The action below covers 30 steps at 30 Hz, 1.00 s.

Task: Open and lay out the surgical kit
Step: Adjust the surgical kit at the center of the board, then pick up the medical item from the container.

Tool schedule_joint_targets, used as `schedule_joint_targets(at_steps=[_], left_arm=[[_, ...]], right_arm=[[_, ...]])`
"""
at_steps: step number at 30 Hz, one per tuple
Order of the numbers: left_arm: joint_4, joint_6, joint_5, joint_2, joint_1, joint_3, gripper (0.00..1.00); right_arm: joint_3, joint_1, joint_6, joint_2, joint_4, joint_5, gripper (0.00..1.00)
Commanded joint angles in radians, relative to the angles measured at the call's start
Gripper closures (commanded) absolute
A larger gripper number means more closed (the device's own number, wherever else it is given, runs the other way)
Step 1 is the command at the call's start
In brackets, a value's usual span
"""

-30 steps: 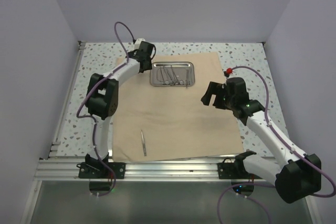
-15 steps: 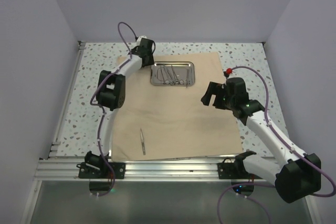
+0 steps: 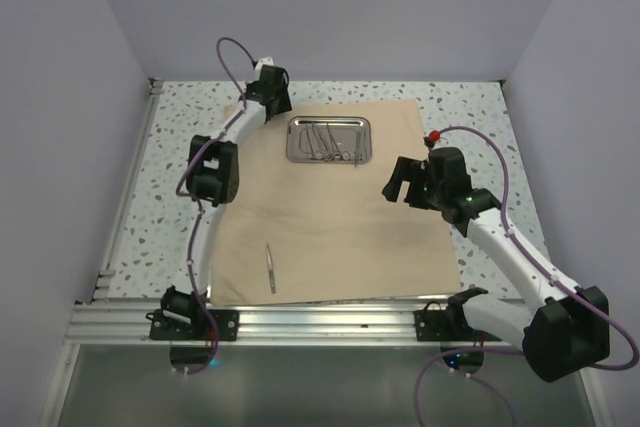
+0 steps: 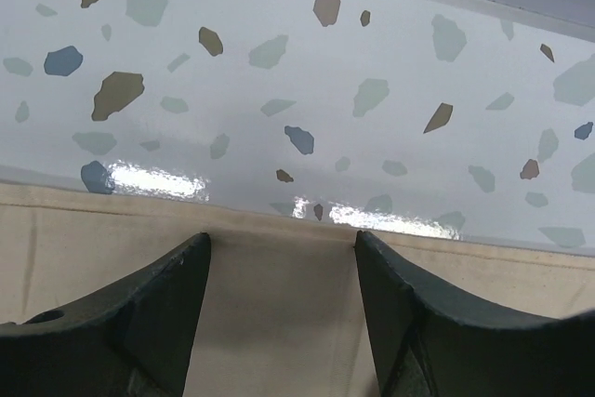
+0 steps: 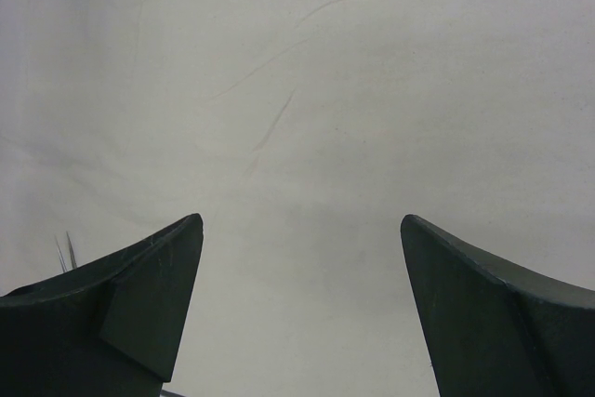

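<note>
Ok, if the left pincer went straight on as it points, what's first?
Probably the cloth wrap, near its far edge; the left pincer is open over it, bare table just beyond. Depth is unclear.

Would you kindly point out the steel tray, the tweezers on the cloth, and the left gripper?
steel tray [image 3: 291, 143]: top external view, left rim.
tweezers [image 3: 271, 270]: top external view, mid-shaft.
left gripper [image 4: 281, 241]: left wrist view, midway between fingertips.

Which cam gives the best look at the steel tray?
Top external: the whole tray shows from above, with the instruments lying inside it. Right wrist catches only a sliver of its rim at the top left edge. Left wrist shows none of it, just cloth and speckled table.
</note>
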Motion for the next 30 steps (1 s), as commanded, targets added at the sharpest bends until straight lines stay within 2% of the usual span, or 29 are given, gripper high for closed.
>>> schedule_joint_targets(at_steps=[1,7,13,17,24,30], left_arm=[[0.039,0.004,0.071,0.015,0.023,-0.037,0.32],[0.117,0.032,0.059,-0.236,0.016,-0.14,0.33],[0.101,0.099,0.025,-0.426,-0.058,-0.286,0.34],[0.071,0.136,0.084,-0.457,-0.119,-0.412,0.35],[0.07,0.15,0.019,-0.447,-0.211,-0.55,0.39],[0.114,0.14,0.007,-0.451,-0.228,-0.616,0.4]], right_arm=[[0.017,0.001,-0.014,0.005,0.016,0.003,0.08],[0.012,0.001,-0.012,0.002,0.02,0.007,0.08],[0.012,0.001,-0.012,-0.004,0.016,0.004,0.08],[0.006,0.001,-0.009,-0.011,0.023,-0.005,0.08],[-0.009,0.003,0.012,-0.015,0.033,-0.046,0.09],[0.005,0.006,0.001,-0.035,-0.002,-0.017,0.09]])
